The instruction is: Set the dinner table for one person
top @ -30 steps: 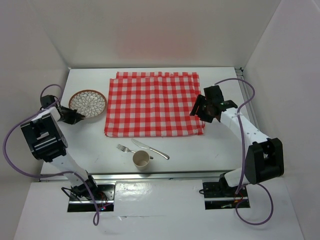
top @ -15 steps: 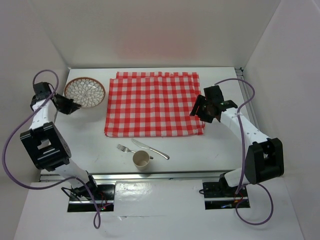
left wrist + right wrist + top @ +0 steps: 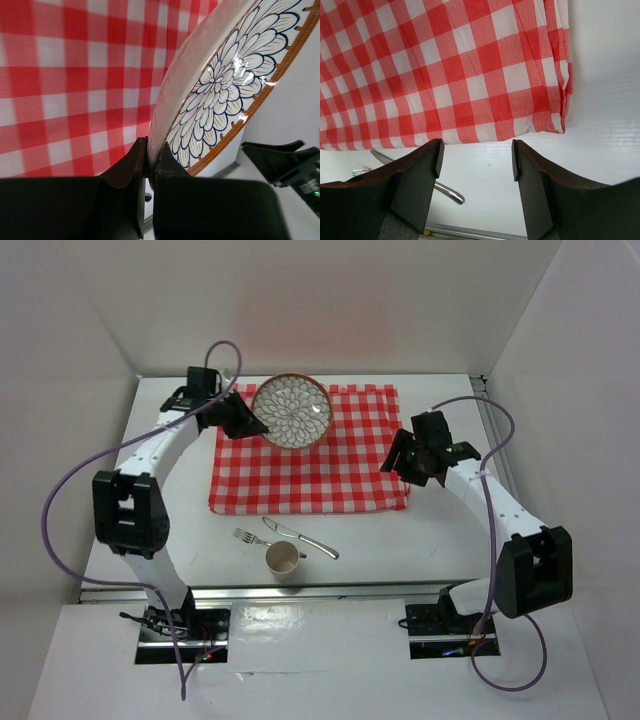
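1. Spread over the far middle of the dinner table (image 3: 175, 515): a red-and-white checked cloth (image 3: 310, 455), with bare white tabletop showing past the cloth's left, right and near edges.
2. Held above the cloth's far-left corner: a round plate (image 3: 292, 411) with a blue petal pattern and an orange-brown rim, seen steeply tilted in the left wrist view.
3. Clamped on the plate's rim on the side away from the cloth's centre: the left gripper (image 3: 248, 424), one finger pressed to each face of the plate.
4. Poised over the cloth's right edge: the right gripper (image 3: 413, 456), fingers spread apart and grasping nothing, with the cloth's near-right corner and bare tabletop visible between them in the right wrist view.
5. Lying on the tabletop just off the cloth's near edge, toward its left half: a fork (image 3: 250, 538) and a knife (image 3: 300, 538), side by side, the knife closer to the cloth.
6. Standing upright just beyond the cutlery, farther from the cloth's near edge: a cream cup (image 3: 283, 559), mouth up.
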`<state>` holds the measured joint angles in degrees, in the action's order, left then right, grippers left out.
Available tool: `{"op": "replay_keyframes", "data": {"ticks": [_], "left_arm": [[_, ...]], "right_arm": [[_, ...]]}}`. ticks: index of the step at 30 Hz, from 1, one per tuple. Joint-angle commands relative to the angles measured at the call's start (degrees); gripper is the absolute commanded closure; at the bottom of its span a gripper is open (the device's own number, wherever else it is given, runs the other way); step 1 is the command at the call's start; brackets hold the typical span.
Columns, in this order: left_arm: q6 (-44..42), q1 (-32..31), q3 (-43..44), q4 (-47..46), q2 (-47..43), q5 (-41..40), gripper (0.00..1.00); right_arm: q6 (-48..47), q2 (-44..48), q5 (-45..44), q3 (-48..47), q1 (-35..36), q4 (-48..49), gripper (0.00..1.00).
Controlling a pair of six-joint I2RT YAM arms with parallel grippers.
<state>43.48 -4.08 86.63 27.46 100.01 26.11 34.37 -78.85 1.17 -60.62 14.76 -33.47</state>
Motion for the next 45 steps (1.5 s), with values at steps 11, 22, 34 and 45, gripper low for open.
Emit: {"op": "replay_keyframes", "data": {"ticks": [11,22,34,45], "left_arm": [[4.7,-7.3,7.3,-10.1,17.0,4.6,1.0],[4.0,-8.8,10.1,-5.3,22.3,-0.8,0.85],[-0.7,-9.4,15.1,3.9,20.1,-9.1,0.19],[-4.9,-8.7,18.4,12.7,5.7,-20.4,0.04]], "right_arm": [[-0.9,8.3,-1.3,2.8,0.5,-3.4,0.32],[-0.9,8.3,-1.3,2.8,0.5,-4.0,0.32],[-5.3,8.3,2.2,1.1,1.1,-4.5,0.3],[-13.2,3.5,6.0,-7.7,20.8,-2.9,0.26]]}}
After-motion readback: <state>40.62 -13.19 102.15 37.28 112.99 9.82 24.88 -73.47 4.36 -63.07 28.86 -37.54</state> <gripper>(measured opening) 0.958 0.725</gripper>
